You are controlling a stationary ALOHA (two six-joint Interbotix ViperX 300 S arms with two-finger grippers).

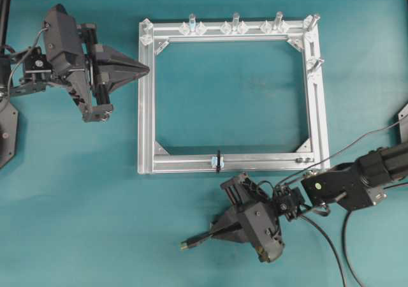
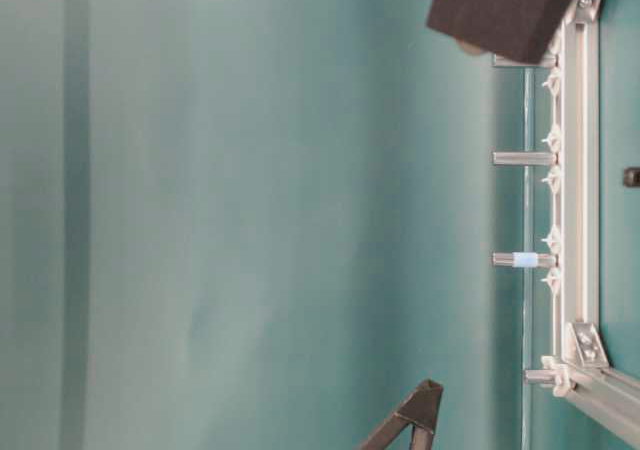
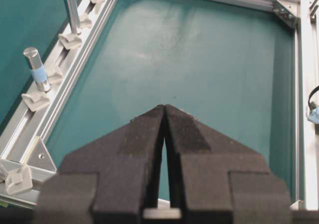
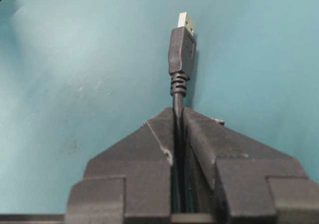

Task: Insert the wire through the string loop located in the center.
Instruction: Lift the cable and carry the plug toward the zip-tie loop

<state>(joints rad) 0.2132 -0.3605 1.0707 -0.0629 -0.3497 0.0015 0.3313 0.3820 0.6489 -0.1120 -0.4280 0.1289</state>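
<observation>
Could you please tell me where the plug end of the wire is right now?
In the overhead view, the wire sticks out leftward from the shut right gripper, below the frame's bottom bar and left of the string loop.

Teal table, aluminium frame lying flat on it

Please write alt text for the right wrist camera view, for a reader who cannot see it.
The right gripper is shut on the wire, its black fingers clamping the thin cable just behind the plug. The black plug with its metallic tip points away from the camera, over a bare teal table.
</observation>
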